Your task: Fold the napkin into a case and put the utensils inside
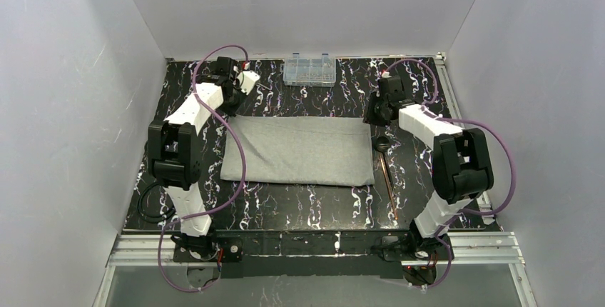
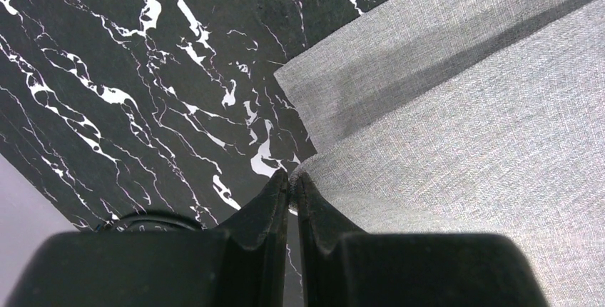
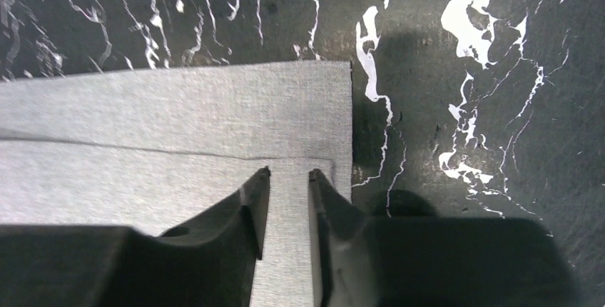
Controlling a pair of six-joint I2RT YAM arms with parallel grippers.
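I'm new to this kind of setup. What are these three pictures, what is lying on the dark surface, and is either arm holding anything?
Two robot arms are bolted at the near edge of a black marbled table. The wide picture looks down from above; the other two come from cameras on each wrist. A grey napkin, folded over, lies in the middle. Copper-coloured utensils lie beside it on the right, and a clear plastic box sits at the far edge. The left tool is shut, pinching a napkin corner. The right tool stands slightly open over the napkin's other far corner, gripping nothing.
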